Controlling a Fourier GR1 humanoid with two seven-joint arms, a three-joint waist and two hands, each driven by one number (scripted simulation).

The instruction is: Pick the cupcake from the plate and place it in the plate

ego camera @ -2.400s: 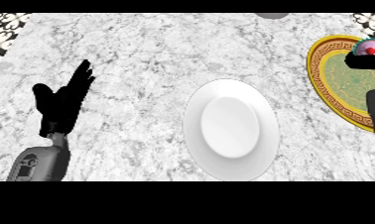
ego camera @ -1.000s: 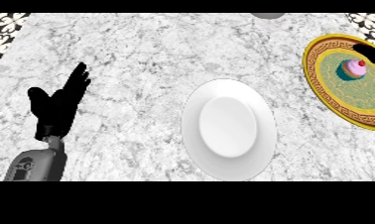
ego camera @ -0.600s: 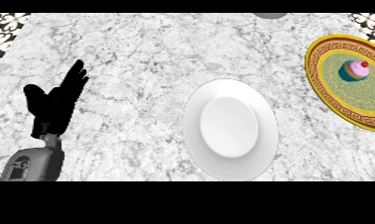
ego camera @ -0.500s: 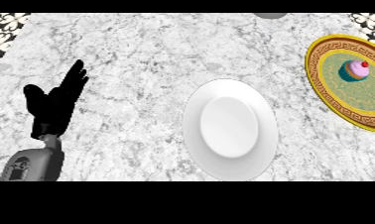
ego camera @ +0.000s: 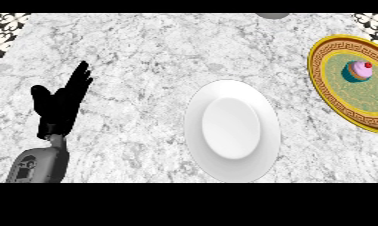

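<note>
A cupcake (ego camera: 358,71) with pink frosting, a red top and a teal wrapper stands on a gold-rimmed green plate (ego camera: 328,90) at the right edge of the head view. A plain white plate (ego camera: 232,129) lies in the middle of the marble counter with nothing on it. My left hand (ego camera: 63,102) rests at the left with its fingers straight and pointing up, far from both plates. My right hand does not show.
A grey round object (ego camera: 272,15) peeks in at the top edge. Dark patterned corners (ego camera: 13,19) show at the top left and top right of the counter.
A dark shape that covered the cupcake 2.4 s ago is gone, and the cupcake now shows on the gold plate. My left hand has drifted slightly left.
</note>
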